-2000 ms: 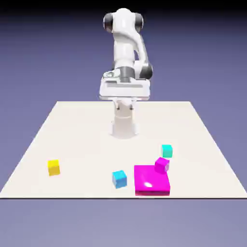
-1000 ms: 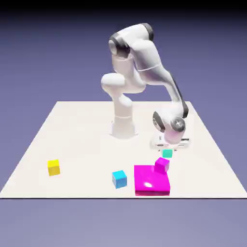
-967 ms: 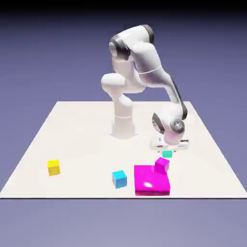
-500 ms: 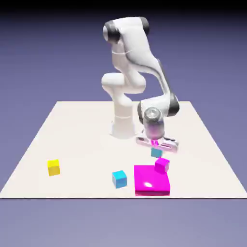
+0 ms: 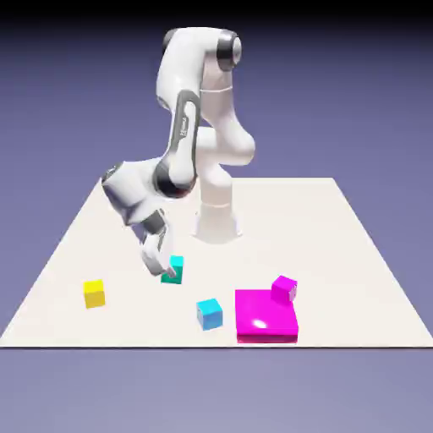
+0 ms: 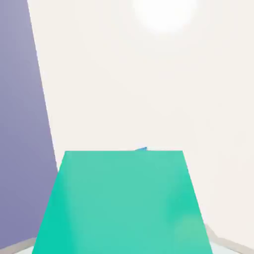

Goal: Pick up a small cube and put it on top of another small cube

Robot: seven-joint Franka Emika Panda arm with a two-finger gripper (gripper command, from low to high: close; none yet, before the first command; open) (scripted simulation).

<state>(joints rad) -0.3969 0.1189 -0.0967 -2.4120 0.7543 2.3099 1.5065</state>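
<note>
Centrally, teal cube (image 5: pixel 174 270) clamped between the jaws, raised just off the desk (image 5: pixel 101 228), yellow cube (image 5: pixel 94 293) and sky-blue cube (image 5: pixel 209 314) lying apart below.

No legible text, labels, brands or numbers in either view. Faint dark marking on the arm's forearm (image 5: pixel 181 135), 11 o'clock of frame centre, too small to read.

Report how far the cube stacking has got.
Done: the teal cube is picked up, shut in the gripper and filling the hand view. In hand: it is being carried between the yellow cube and sky-blue cube. Left: setting it on another small cube and letting go.
</note>
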